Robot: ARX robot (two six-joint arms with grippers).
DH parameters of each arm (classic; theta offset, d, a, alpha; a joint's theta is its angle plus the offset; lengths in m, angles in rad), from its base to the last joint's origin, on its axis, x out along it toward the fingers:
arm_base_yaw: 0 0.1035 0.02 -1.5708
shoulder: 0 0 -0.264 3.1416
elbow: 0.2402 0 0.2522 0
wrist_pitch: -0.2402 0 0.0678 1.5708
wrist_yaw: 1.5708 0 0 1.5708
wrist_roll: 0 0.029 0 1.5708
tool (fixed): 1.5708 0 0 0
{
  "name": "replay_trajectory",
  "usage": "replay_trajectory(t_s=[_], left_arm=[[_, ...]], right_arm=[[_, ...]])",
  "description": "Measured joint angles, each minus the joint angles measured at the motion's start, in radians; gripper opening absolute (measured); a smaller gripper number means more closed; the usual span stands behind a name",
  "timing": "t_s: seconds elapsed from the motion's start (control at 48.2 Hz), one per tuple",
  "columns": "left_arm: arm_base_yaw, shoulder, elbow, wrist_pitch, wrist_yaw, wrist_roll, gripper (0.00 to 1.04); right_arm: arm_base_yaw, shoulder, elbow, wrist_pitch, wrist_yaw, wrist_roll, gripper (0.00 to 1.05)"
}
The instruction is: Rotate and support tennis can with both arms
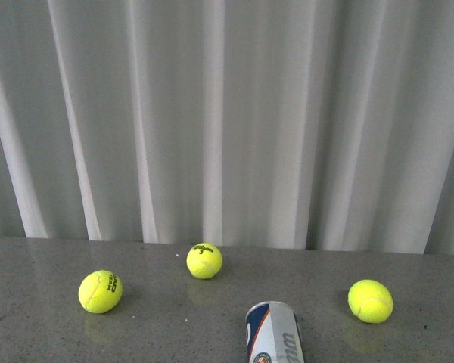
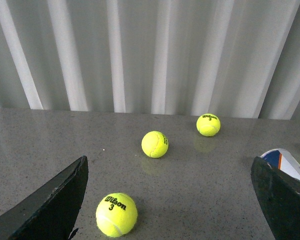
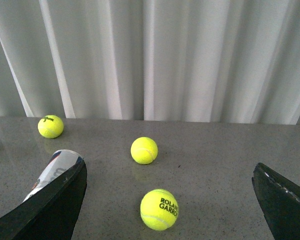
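Tennis can lies on its side, lower centre of front view. Likely light, stiff, slick; grip mid-body. Left gripper and right gripper gape wide, empty.

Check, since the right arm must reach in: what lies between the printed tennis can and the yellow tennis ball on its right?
Nothing: only bare grey tabletop separates the printed tennis can from that yellow ball in the front view.

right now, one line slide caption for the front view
Three tennis balls, left, middle and right, on a grey table before a white curtain, tennis can at the bottom edge.
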Motion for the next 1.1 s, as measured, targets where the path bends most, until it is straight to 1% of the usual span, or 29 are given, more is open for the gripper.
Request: replay_trajectory(t_s=[1.1], left_arm=[[0.000,0.000,0.000,0.000,0.000,0.000,0.98]], right_arm=[[0.000,0.000,0.000,0.000,0.000,0.000,0.98]])
